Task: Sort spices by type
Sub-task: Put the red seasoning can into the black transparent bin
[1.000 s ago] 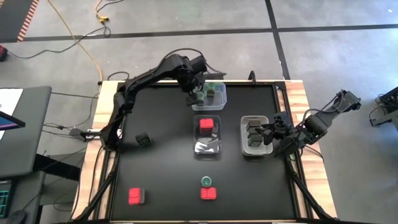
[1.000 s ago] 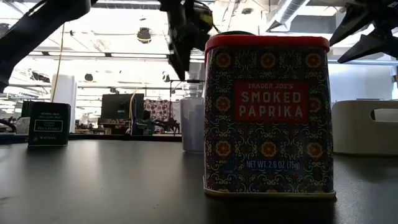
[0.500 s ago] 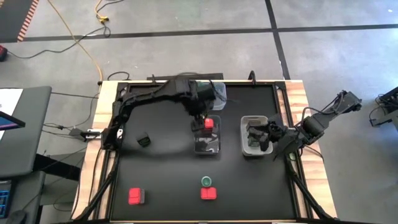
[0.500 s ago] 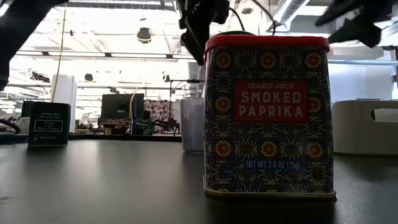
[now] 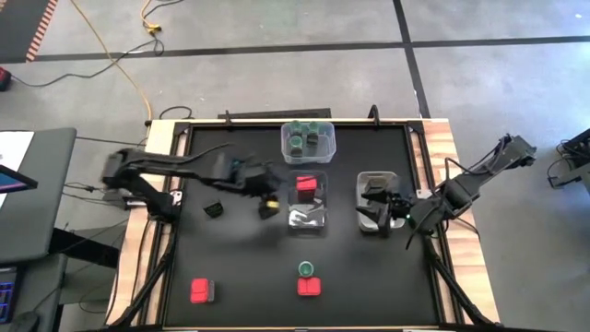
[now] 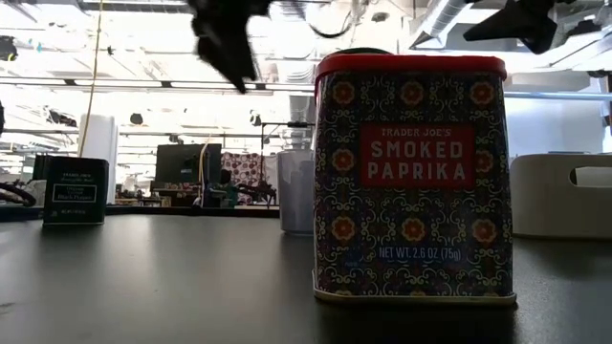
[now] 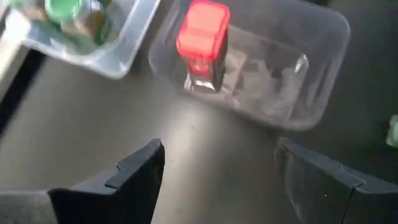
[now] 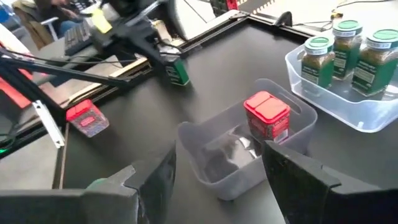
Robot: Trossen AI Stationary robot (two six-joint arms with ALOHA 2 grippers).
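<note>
Left of the middle clear tub (image 5: pixel 308 203), the left gripper (image 5: pixel 266 205) hangs over bare black table (image 5: pixel 249 267), fingers (image 7: pixel 134 177) spread wide, nothing between them. One red paprika tin (image 7: pixel 203 42) stands inside that middle tub, just ahead of the gripper, not touching it. A dark pepper tin (image 5: pixel 214 208) sits on the table near the gripper's other side, apart from it.

Far-edge tub (image 5: pixel 308 140) holds the green-lidded jars (image 8: pixel 345 55), well apart from both grippers.

Right gripper (image 5: pixel 384 205) hovers over the right-hand tub (image 5: pixel 361 198), which holds dark blocky tins; fingers (image 8: pixel 298 180) parted, empty, no contact seen.

Loose on the near half of the table: a red tin (image 5: pixel 310 287) with a green-lidded jar (image 5: pixel 306 269) just beside it, and another red tin (image 5: pixel 199 291) near the left corner. Low view: the smoked paprika tin (image 6: pixel 411 177) upright up close, the pepper tin (image 6: pixel 75 190) far left.
</note>
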